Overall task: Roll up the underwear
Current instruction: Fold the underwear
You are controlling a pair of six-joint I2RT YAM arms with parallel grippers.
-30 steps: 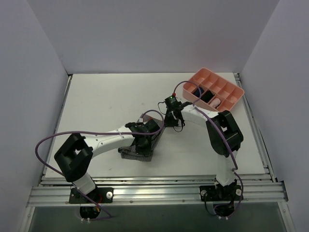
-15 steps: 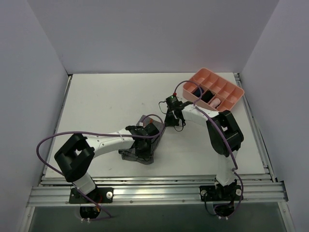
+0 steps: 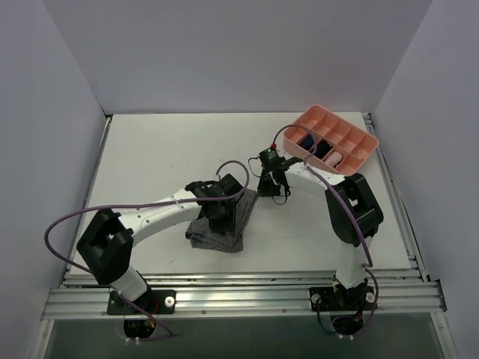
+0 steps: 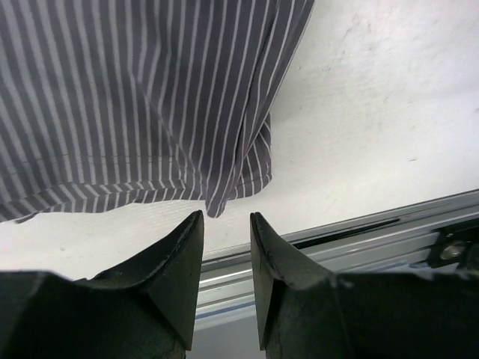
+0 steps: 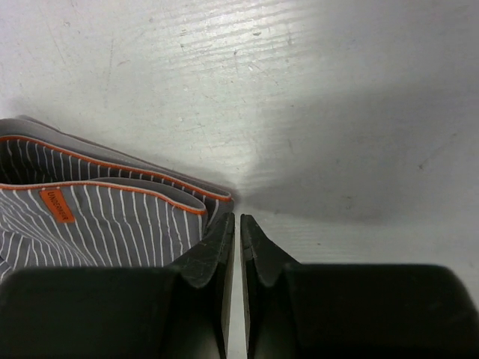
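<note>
The underwear, grey with fine stripes, lies flat in the middle of the table. Its near corner shows in the left wrist view. My left gripper hovers over it with jaws a little apart and empty, the cloth's corner just beyond the tips. My right gripper is shut and empty at the garment's far right corner. The orange-edged waistband and orange tag lie just left of its fingers.
A pink divided tray stands at the back right, holding a dark bundle and a pink one. The metal rail of the table's near edge lies close beyond the cloth. White walls enclose three sides.
My left gripper has risen a little over the cloth, and its elbow has shifted slightly left. The right gripper has edged slightly to the right.
</note>
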